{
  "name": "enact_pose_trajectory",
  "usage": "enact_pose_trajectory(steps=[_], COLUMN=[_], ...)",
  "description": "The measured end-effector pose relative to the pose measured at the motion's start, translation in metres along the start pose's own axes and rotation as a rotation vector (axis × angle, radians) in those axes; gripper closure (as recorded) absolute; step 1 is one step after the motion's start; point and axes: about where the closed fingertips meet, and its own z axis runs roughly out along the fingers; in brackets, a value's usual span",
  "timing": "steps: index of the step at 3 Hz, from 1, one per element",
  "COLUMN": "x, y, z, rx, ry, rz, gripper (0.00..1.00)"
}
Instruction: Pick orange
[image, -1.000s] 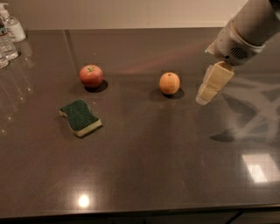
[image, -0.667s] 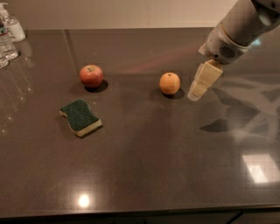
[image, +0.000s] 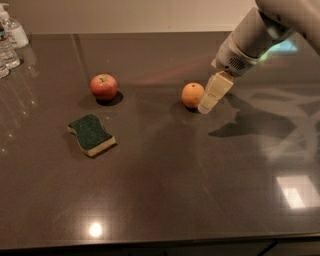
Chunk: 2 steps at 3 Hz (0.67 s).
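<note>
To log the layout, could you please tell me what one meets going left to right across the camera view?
From the left: water bottles at the edge → red apple → orange → hand, just right of the orange. The green sponge overlaps the apple's span, so it is omitted.

Gripper (image: 210, 100) sits low over table (image: 175, 195), just right of orange (image: 192, 95). Apple (image: 104, 87) well left of gripper. Sponge (image: 91, 134) left, nearer front. Bottles (image: 10, 42) far left, behind.

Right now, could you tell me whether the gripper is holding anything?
Nothing appears held; the gripper hangs just beside the orange on the table.
</note>
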Motion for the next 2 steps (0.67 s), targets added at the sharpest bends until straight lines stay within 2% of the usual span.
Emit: enact_pose_trajectory(steps=[1, 2], x=[-0.01, -0.017], y=[0.0, 0.001], z=[0.019, 0.034], rx=[-0.019, -0.032], ry=[-0.01, -0.01], rz=[-0.012, -0.024], gripper=[0.0, 0.17])
